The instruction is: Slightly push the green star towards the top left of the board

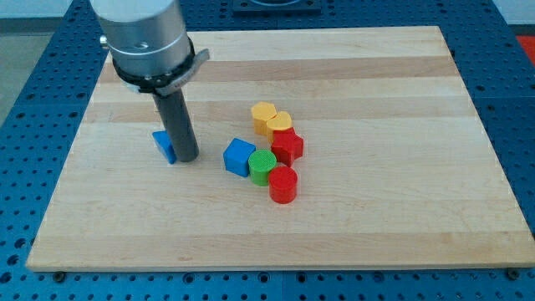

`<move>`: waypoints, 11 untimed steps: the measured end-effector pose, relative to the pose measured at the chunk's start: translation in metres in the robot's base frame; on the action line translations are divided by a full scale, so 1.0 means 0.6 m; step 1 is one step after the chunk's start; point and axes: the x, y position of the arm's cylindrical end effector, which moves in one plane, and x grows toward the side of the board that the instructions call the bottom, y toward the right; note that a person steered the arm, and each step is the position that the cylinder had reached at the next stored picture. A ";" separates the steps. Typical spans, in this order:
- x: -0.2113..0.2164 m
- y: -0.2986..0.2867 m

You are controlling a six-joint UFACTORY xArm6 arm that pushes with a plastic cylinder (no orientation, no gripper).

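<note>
The green star does not show; the arm's grey body [149, 42] covers the top left of the board where it would lie. My tip [185, 158] rests on the board at the left of centre. It stands against the right side of a blue triangular block [164, 145], which the rod partly hides.
A cluster lies right of my tip: a blue cube [239, 156], a green cylinder [262, 166], a red cylinder [282, 184], a red star [287, 145] and two yellow blocks [264, 115] [280, 123]. The wooden board [376, 217] sits on a blue perforated table.
</note>
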 end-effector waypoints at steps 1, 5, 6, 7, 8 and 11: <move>-0.011 -0.036; -0.012 -0.017; -0.087 -0.017; -0.122 -0.019; -0.163 -0.037; -0.203 -0.080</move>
